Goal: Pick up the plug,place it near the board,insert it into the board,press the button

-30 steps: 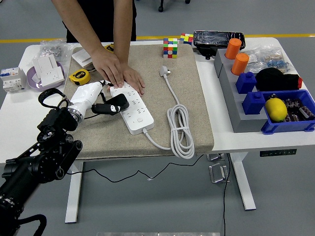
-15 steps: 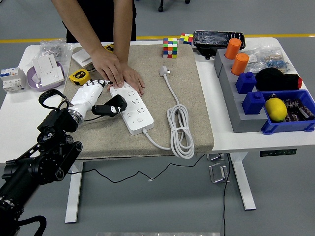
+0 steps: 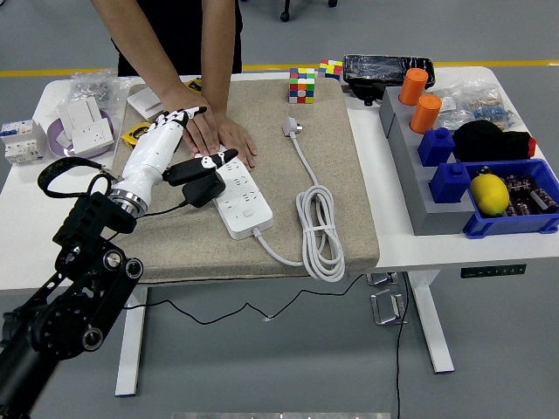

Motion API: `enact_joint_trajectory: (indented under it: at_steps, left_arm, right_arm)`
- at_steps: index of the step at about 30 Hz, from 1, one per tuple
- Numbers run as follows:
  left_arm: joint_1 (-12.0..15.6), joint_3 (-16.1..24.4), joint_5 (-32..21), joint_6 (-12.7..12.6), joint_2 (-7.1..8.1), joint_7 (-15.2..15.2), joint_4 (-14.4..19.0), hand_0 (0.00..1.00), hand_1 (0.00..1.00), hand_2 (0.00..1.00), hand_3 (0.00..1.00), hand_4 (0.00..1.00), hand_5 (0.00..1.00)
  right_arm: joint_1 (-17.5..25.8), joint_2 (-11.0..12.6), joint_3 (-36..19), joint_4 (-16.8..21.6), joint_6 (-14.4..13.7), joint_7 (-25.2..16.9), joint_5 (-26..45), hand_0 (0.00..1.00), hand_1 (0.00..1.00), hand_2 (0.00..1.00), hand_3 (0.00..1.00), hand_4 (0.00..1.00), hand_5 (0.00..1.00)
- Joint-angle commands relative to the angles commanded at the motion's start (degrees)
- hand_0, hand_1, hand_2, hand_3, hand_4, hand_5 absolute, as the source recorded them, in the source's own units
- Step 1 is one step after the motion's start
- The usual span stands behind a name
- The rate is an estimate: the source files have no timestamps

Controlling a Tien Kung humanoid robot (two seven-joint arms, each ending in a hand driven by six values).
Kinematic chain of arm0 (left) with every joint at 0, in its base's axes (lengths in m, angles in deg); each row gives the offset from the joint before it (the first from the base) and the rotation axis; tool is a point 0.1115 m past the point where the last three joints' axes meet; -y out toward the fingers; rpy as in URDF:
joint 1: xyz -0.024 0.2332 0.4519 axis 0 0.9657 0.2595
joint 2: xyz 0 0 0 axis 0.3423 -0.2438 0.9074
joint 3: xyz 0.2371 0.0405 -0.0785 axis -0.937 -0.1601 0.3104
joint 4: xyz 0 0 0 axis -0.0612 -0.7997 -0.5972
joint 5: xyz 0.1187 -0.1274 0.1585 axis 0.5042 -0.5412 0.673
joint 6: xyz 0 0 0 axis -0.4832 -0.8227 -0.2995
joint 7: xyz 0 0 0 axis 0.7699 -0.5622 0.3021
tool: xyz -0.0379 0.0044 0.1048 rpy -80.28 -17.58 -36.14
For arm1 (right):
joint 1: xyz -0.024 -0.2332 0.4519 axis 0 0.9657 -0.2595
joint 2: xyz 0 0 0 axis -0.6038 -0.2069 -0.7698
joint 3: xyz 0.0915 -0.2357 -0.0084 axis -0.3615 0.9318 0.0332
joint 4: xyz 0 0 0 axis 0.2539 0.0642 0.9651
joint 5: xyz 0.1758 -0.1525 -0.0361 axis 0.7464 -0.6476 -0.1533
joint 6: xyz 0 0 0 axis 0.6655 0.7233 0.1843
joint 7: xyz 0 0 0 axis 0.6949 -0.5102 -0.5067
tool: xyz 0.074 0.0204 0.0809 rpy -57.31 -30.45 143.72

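Left hand (image 3: 166, 144) raised over the beige mat (image 3: 341, 209), white fingers (image 3: 179, 115) stretched out straight, thumb pressed along a black plug (image 3: 203, 182) at the left end of the white board (image 3: 238, 192). Hard to tell whether gripping the plug or merely touching it. Just beyond, a person's hand (image 3: 205, 131) flat on the board's far end, partly hidden behind the robot's fingers. Open mat right of the board, apart from the coiled white cable (image 3: 319, 223). Right side of the bench (image 3: 397, 244) crowded with a blue bin and blocks.

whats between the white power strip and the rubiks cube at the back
In the head view, beige felt mat with the white cable's plug on it separates the white power strip from the multicoloured Rubik's cube.
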Motion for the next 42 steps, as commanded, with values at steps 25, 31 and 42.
enact_joint_trajectory:
  at_steps: [25, 31, 42]
  left_arm:
    - [7.15, -2.2, -19.32, 5.12, -0.46, 5.64, 3.21, 0.998, 0.998, 0.993, 0.967, 0.998, 0.998]
    - [5.16, -2.54, -9.45, 4.3, -0.43, 3.92, -0.23, 0.998, 0.998, 0.991, 0.956, 0.998, 0.998]
    - [4.55, -2.83, -2.1, 3.89, -0.7, 3.07, -2.51, 0.998, 0.998, 0.984, 0.95, 0.998, 0.998]
  right_arm:
    - [0.19, -0.02, -0.54, 0.03, 0.01, -0.06, -0.18, 0.883, 0.84, 0.816, 0.835, 0.998, 0.998]
    - [0.1, -0.05, -0.44, 0.02, 0.01, -0.08, -0.17, 0.882, 0.84, 0.814, 0.835, 0.998, 0.998]
    - [0.21, 0.01, -0.27, -0.03, -0.03, -0.03, -0.16, 0.882, 0.838, 0.813, 0.835, 0.998, 0.998]
